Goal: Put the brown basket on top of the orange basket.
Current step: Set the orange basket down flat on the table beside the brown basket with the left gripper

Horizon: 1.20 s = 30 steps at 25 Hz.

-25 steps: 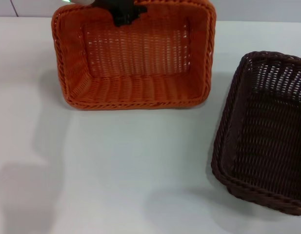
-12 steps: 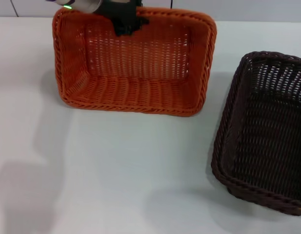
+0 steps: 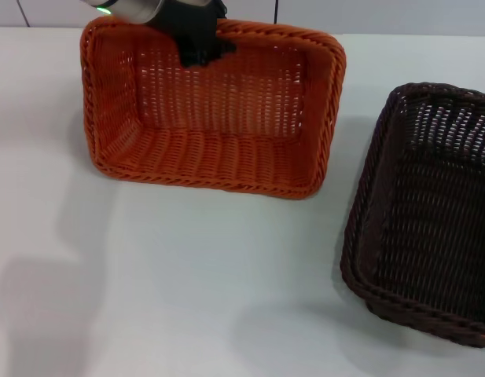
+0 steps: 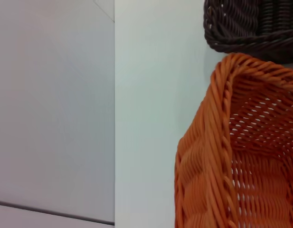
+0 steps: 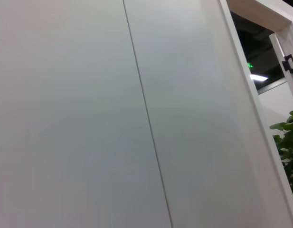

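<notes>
The orange basket (image 3: 218,149) is tipped toward me at the back of the table, its near long edge low and its far rim raised. My left gripper (image 3: 199,45) reaches in from the back and is shut on that far rim. The left wrist view shows a corner of the orange basket (image 4: 241,156) close up, with the brown basket (image 4: 250,28) beyond it. The brown basket (image 3: 431,220) rests flat on the table at the right, open side up, a hand's width away from the orange one. My right gripper is out of view.
The white table (image 3: 187,275) stretches bare in front of and left of the orange basket. A pale wall (image 4: 51,95) runs behind the table's back edge. The right wrist view shows only wall panels, a doorway and a green plant.
The orange basket has come down and toward me with my left gripper on its far rim, which now shows fully. The brown basket has not moved.
</notes>
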### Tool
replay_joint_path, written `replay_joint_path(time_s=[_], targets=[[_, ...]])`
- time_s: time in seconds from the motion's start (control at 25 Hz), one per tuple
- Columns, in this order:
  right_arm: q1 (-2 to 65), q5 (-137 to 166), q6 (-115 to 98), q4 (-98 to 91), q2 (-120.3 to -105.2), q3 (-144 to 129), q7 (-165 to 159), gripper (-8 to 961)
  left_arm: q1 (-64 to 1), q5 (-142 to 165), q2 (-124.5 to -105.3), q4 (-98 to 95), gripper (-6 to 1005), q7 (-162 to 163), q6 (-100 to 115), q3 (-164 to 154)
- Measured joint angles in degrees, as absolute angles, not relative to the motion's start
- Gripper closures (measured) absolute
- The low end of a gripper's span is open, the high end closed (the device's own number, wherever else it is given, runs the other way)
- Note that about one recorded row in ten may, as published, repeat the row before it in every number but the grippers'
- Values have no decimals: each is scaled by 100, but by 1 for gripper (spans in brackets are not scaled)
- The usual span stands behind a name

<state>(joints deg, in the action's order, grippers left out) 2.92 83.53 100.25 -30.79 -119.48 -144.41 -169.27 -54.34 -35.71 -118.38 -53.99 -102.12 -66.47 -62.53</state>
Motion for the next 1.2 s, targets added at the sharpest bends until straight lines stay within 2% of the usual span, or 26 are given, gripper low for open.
replay_joint_path(time_s=[0.76,1.2], targets=[[377,8338,9796,-2973,-11944,-14449,-16928,124,-6069,-2587,-11856,-5966,847,-9853,-7651,-6203],[385,8348,9728,-2943,-11941,-14449,-16928,124,-6220,-2128,-11847,-6278,814,-9613,-8317,-6231]])
